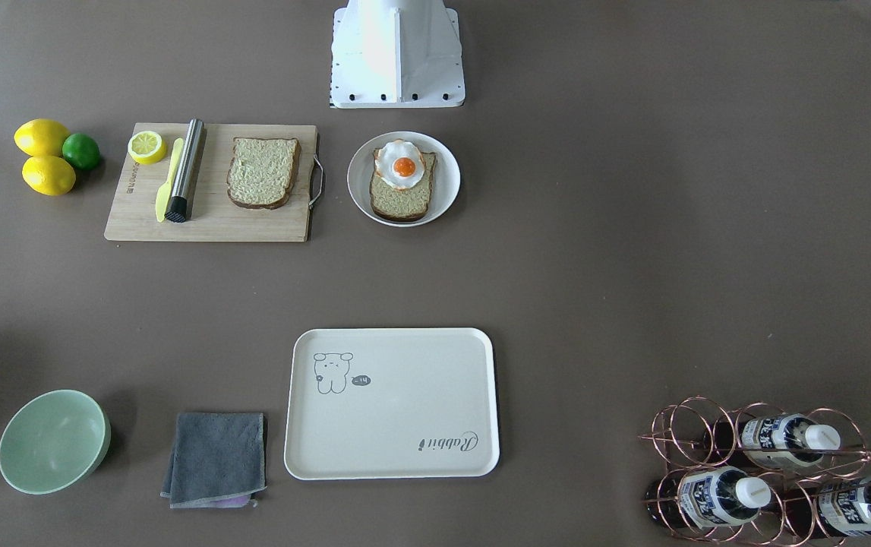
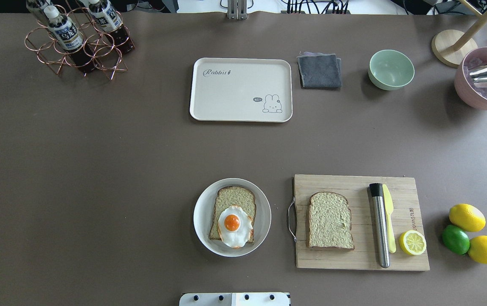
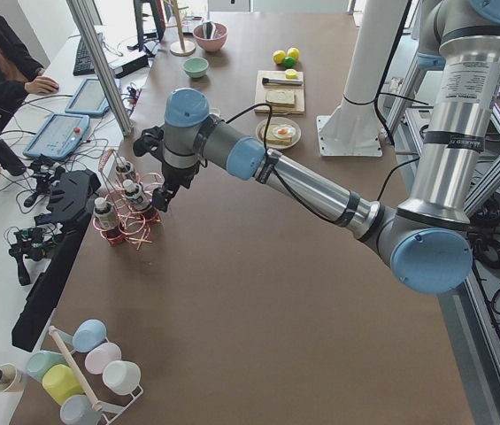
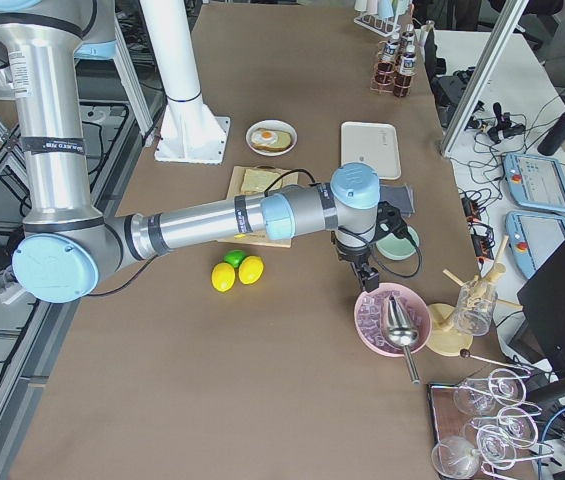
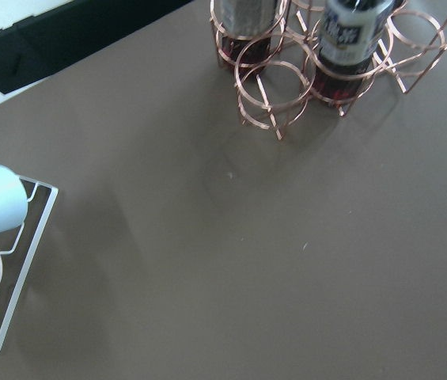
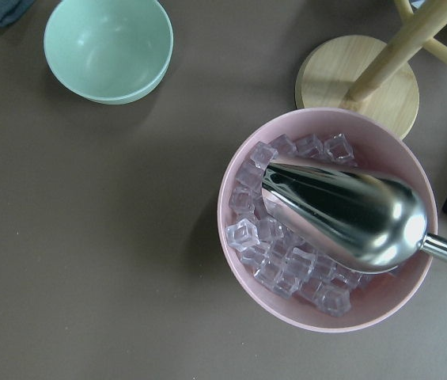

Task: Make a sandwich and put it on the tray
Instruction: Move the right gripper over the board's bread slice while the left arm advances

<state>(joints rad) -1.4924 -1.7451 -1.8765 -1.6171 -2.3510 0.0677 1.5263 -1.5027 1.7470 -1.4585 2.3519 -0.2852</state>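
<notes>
One bread slice (image 2: 235,196) lies on a round white plate (image 2: 203,221) with a fried egg (image 2: 234,225) on its near end. A second bread slice (image 2: 329,220) lies on the wooden cutting board (image 2: 353,257). The cream tray (image 2: 235,93) sits bare at the far middle of the table. My left gripper (image 3: 163,197) hovers over the bottle rack at the far left, away from the food; it is open. My right gripper (image 4: 365,280) hangs between the green bowl and the pink bowl; it is open too.
A copper wire rack with bottles (image 2: 77,38), a grey cloth (image 2: 319,70), a green bowl (image 2: 391,69) and a pink bowl of ice cubes with a metal scoop (image 6: 326,229) line the far side. Lemons and a lime (image 2: 466,231) lie right of the board, which bears a knife, a metal cylinder and a lemon half.
</notes>
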